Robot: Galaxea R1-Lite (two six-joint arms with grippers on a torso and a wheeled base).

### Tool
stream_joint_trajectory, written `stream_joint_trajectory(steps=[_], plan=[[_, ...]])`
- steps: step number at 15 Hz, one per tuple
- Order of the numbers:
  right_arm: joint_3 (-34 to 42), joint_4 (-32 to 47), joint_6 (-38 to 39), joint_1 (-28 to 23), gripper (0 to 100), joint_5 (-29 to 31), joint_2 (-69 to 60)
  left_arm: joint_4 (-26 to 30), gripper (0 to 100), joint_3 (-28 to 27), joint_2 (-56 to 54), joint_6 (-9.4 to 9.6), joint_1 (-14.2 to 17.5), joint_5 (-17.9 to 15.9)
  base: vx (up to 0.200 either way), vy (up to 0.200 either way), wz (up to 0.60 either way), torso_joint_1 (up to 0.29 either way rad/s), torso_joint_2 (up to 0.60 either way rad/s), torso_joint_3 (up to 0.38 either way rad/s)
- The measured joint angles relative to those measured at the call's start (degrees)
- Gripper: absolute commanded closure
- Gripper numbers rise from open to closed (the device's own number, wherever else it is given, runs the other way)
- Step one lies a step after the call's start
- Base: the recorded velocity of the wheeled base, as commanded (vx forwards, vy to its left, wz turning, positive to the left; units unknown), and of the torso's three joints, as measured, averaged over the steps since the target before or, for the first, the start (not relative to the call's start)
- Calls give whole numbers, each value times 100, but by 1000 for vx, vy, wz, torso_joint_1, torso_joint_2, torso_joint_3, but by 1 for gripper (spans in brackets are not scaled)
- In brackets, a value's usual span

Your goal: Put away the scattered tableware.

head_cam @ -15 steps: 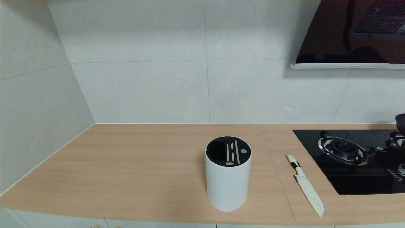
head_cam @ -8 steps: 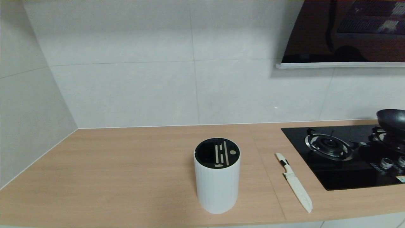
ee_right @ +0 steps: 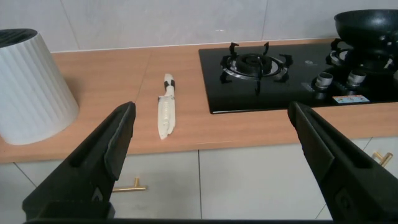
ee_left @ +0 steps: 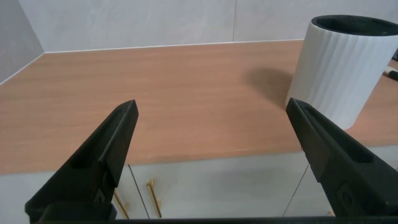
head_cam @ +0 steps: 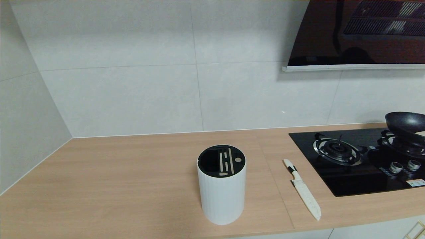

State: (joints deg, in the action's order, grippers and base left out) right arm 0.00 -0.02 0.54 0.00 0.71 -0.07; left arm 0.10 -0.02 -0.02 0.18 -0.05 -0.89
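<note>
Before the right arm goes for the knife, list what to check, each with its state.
1. The right gripper is open: ok, jaws wide apart.
2. The knife lies flat and uncovered on the counter: ok.
3. The knife touches neither the cooktop nor the holder: ok.
4. The holder is upright, top slots empty: ok.
5. The left gripper is apart from the holder: ok, open, off the counter's front edge.
6. Which slot fits the blade: cannot tell.
</note>
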Motion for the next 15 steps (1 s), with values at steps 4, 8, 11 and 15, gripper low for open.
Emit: stream_joint_trajectory(steps=[4, 8, 11, 15], plan=[[0, 0, -38, 0, 0, -2, 2, 1, 0, 0, 0, -2, 5, 0, 0, 0, 0, 0, 0, 0], [-201, 80, -59, 0, 0, -17, 12, 1, 0, 0, 0, -2, 2, 0, 0, 0, 0, 0, 0, 0], [-1052, 194, 57, 96, 0, -338, 453, 0, 0, 0, 0, 4, 0, 0, 0, 0, 0, 0, 0, 0], [-1662, 126, 55, 228, 0, -818, 2222, 1, 0, -2, 0, 11, 2, 0, 0, 0, 0, 0, 0, 0]])
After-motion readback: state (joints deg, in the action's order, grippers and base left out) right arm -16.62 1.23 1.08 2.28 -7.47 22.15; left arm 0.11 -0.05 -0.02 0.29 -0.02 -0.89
